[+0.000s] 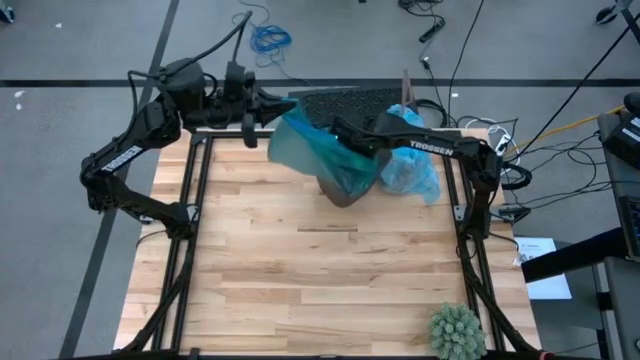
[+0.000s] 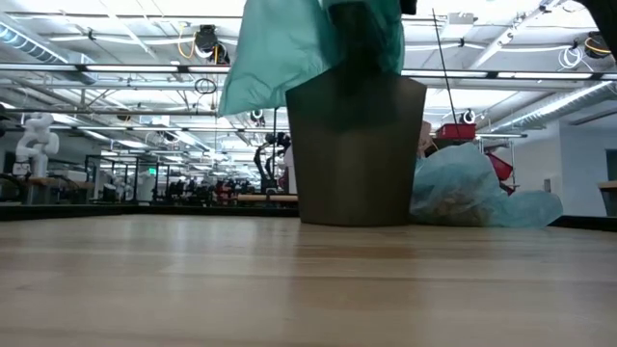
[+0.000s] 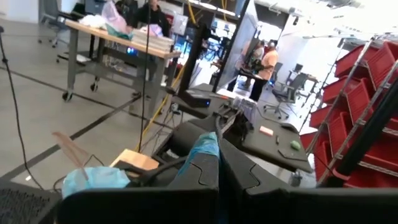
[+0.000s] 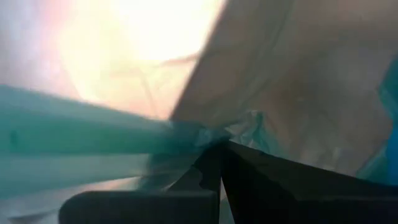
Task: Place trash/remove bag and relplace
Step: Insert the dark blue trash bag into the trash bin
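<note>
A dark bin (image 1: 340, 188) (image 2: 355, 149) stands at the table's far middle. Above it a teal-green plastic bag (image 1: 312, 145) (image 2: 289, 48) is spread between both grippers and droops over the bin's mouth. My left gripper (image 1: 288, 103) (image 3: 219, 163) is shut on its far left edge, and my right gripper (image 1: 338, 128) (image 4: 217, 155) is shut on it above the bin. The pale blue bag (image 1: 412, 165) (image 2: 472, 193), with brownish trash showing through it, lies bunched on the table right of the bin. My left gripper pinches a bunched bit of the teal bag's edge (image 3: 205, 146) between its two fingers, which come level from the table's left. The bag hangs from there toward the bin. My right gripper pinches gathered teal plastic (image 4: 208, 135) between its fingers, slanting down from the right over the bin's mouth; how many layers it has, I cannot tell.
A spiky green ball (image 1: 457, 330) sits at the table's near right corner. A dark mat (image 1: 345, 100) and cables lie behind the table's far edge. Bare wood (image 1: 320, 270) stretches from the bin to the near edge.
</note>
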Tool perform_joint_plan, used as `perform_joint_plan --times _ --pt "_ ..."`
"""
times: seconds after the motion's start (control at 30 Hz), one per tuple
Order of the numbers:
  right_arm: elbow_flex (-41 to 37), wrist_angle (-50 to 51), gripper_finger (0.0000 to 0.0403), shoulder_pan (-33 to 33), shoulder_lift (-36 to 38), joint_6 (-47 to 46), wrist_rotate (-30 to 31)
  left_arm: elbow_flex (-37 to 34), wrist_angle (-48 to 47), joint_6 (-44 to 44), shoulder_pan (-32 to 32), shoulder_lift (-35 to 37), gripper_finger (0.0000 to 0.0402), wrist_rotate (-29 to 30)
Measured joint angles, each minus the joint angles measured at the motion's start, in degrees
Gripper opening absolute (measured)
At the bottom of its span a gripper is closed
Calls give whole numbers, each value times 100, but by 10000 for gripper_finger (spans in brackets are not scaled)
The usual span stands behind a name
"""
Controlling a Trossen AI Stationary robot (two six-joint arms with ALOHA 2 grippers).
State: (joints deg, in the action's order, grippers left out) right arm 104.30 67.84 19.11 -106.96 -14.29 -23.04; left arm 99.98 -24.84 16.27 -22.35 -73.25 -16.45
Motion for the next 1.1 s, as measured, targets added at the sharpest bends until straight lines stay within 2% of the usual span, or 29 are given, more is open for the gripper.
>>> perform_joint_plan --times 0.37,0.6,0.8,0.93,1.1 --pt "-12 -91 0 -643 -7 -945 1 13 -686 53 2 191 0 -228" --pt "-12 -387 0 -928 259 -1674 778 13 -1261 -173 0 628 0 -238" --pt "-10 -767 0 -949 775 -1829 1418 20 -1453 -297 0 783 0 -238" --pt "-11 -707 0 -880 1136 -1789 1968 20 -1291 -367 0 735 0 -238" --pt "-10 -663 0 -764 1685 -1761 2594 20 -619 -348 0 496 0 -433"
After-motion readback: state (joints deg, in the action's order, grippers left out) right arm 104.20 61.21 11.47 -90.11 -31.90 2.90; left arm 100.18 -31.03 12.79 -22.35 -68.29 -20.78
